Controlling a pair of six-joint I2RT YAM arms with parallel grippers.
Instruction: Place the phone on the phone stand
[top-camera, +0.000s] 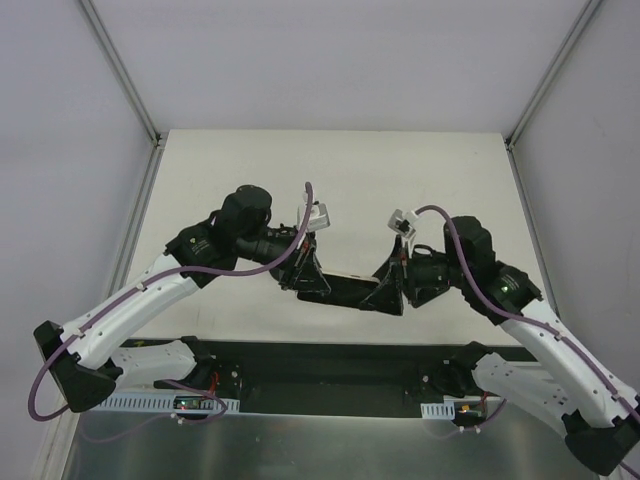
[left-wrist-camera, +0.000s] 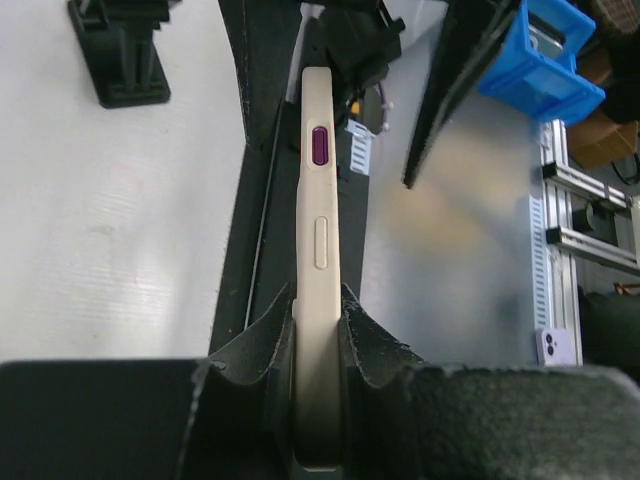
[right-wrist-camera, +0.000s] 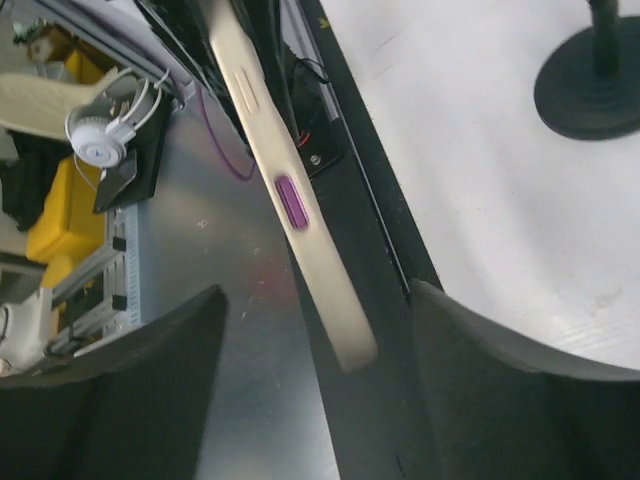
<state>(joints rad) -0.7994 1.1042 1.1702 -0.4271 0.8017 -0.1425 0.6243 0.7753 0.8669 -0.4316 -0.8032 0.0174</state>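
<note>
The phone (left-wrist-camera: 318, 230), in a cream case with a purple side button, is held edge-on and roughly level above the table's near edge. My left gripper (left-wrist-camera: 318, 375) is shut on one end of it. In the right wrist view the phone's (right-wrist-camera: 300, 220) other end hangs between the spread fingers (right-wrist-camera: 520, 380) of my right gripper (right-wrist-camera: 320, 385), touching neither. In the top view the phone (top-camera: 350, 290) spans from the left gripper (top-camera: 310, 278) to the right gripper (top-camera: 392, 288). The black phone stand's round base (right-wrist-camera: 590, 90) sits on the white table; a black stand part (left-wrist-camera: 120, 55) also shows.
The table's black front strip (right-wrist-camera: 370, 230) runs under the phone, with a grey metal shelf (right-wrist-camera: 220, 330) below it. Off the table are a blue bin (left-wrist-camera: 540, 60), white headphones (right-wrist-camera: 100, 140) and yellow boxes (right-wrist-camera: 60, 215).
</note>
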